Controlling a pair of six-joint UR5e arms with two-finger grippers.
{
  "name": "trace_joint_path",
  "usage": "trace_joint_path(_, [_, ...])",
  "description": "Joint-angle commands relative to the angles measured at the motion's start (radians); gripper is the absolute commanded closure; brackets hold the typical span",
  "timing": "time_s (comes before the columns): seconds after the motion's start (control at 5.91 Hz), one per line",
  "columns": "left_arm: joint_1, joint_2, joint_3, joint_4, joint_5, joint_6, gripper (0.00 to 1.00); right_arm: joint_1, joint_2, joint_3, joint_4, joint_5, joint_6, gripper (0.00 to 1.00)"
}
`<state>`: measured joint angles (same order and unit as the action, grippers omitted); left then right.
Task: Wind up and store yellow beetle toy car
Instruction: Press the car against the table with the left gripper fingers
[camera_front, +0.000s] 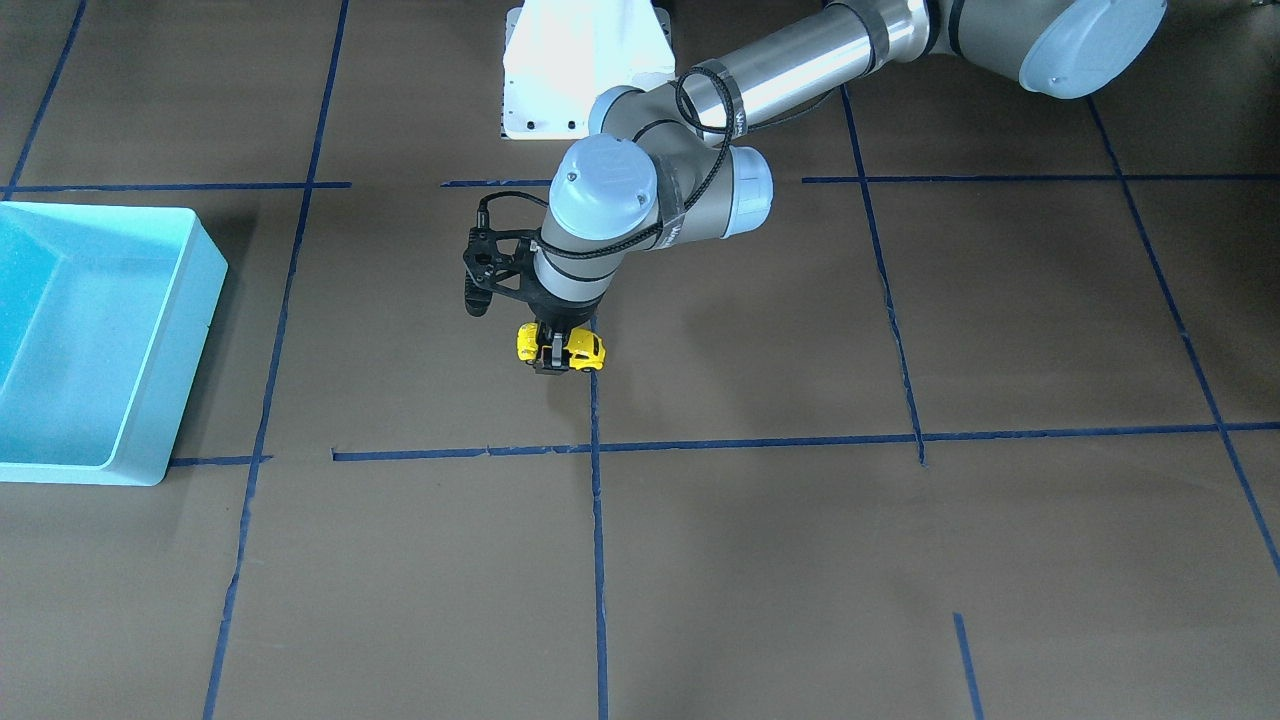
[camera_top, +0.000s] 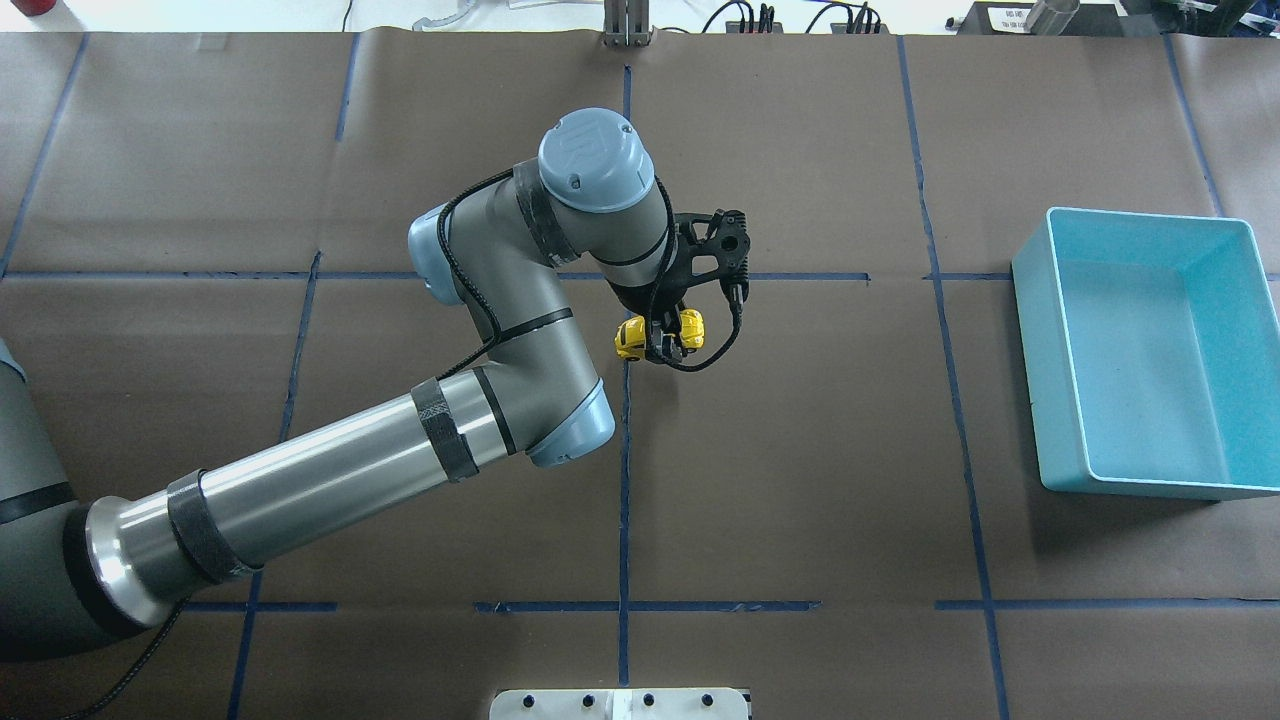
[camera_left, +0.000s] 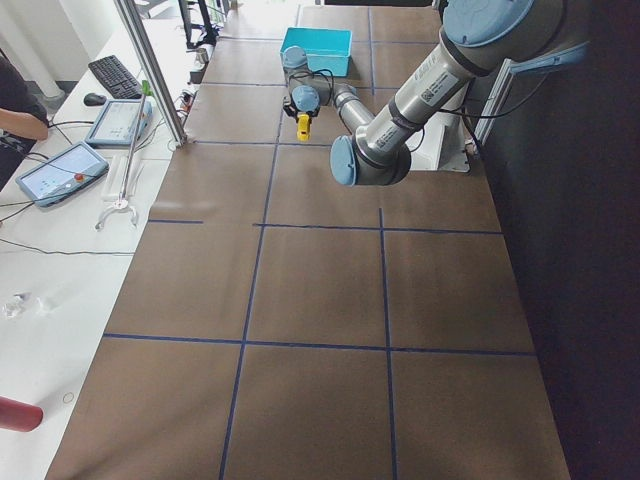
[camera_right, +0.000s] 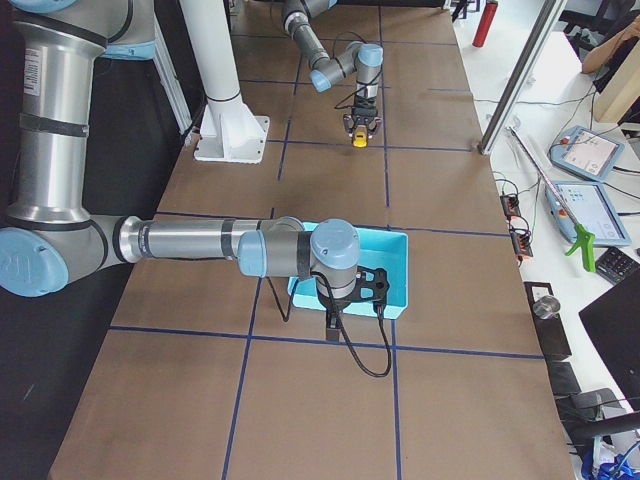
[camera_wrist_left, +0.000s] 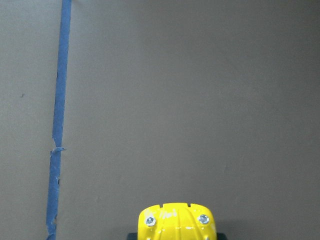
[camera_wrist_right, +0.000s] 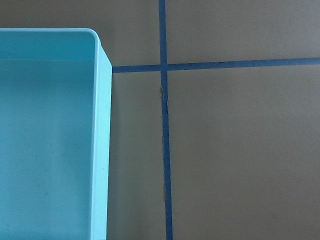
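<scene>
1. The light blue rectangular plastic bin (camera_top: 1160, 370) is cut off at the front view's edge.
2. The right gripper (camera_right: 332, 324) hangs by the bin; whether its fingers are apart or together, I cannot tell.
3. The left gripper (camera_top: 663, 342) is clamped on the tiny yellow beetle toy car (camera_top: 628, 337) mid-table, well apart from the bin; its fingers hide the car's middle.

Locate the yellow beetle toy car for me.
Overhead view: the yellow beetle toy car is near the centre of the table, between the fingers of the left gripper, by a blue tape line, far left of the light blue bin.
</scene>
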<state>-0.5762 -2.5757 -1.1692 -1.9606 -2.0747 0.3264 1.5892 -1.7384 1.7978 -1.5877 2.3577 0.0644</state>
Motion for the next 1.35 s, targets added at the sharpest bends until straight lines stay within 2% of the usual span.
trace_joint_path(0.0, [0.004,0.006,0.005,-0.021,0.01,-0.003,1.0,0.0,-0.001,0.0,-0.002,0.0,0.0,0.0])
trace_joint_path(1.18, [0.009,0.06,-0.009,-0.023,0.039,0.006,1.0,0.0,-0.001,0.002,-0.002,0.003,0.0,0.0])
